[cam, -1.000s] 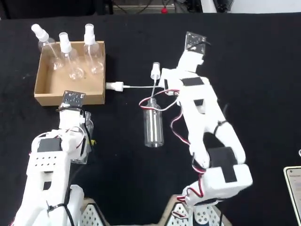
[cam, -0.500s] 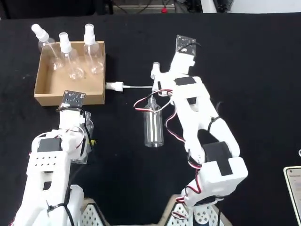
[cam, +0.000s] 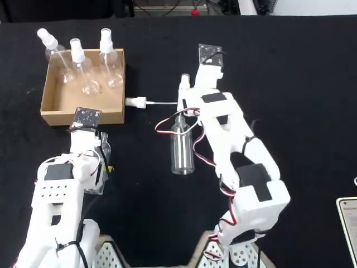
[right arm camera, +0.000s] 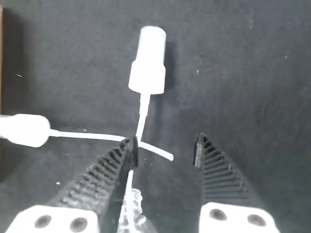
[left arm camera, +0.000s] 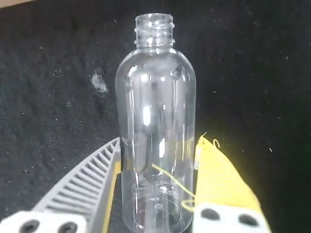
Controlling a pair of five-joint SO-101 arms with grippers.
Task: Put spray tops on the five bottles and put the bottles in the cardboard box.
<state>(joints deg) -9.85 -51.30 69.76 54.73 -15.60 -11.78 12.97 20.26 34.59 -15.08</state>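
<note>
Quick notes on where things sit: the left hand (left arm camera: 159,141) is clamped snug on the lower body of a clear bottle (left arm camera: 155,92), neck bare with no top on it, parked just short of the near wall of the cardboard box (cam: 56,117). The right hand (right arm camera: 165,141) is partly open with nothing in it, low over two loose tops on the tabletop (cam: 307,84). One spray top (right arm camera: 148,63) lies out ahead of its fingers, the other spray top (right arm camera: 24,130) lies off toward the box, and their thin dip tubes (right arm camera: 87,136) cross right by one fingertip. I honestly can't tell if that tip is touching a tube or just over it. A second bottle (cam: 182,146) lies on its side just beside the right arm, also bare-necked, and three capped bottles (cam: 83,70) are already in the box. Handling-wise, my guess is these bottles are empty thin plastic: super light, slick, and a bit squashy, so a low, gentle pinch on the body like the left hand has is probably right, and it keeps the neck free. The tops look tiny and near weightless. I'd take one by the stiff white head or collar, not the tube, since that looks bendy and springy and would likely flick or slip out. With the tubes crossed, lifting one could drag the other along.
</note>
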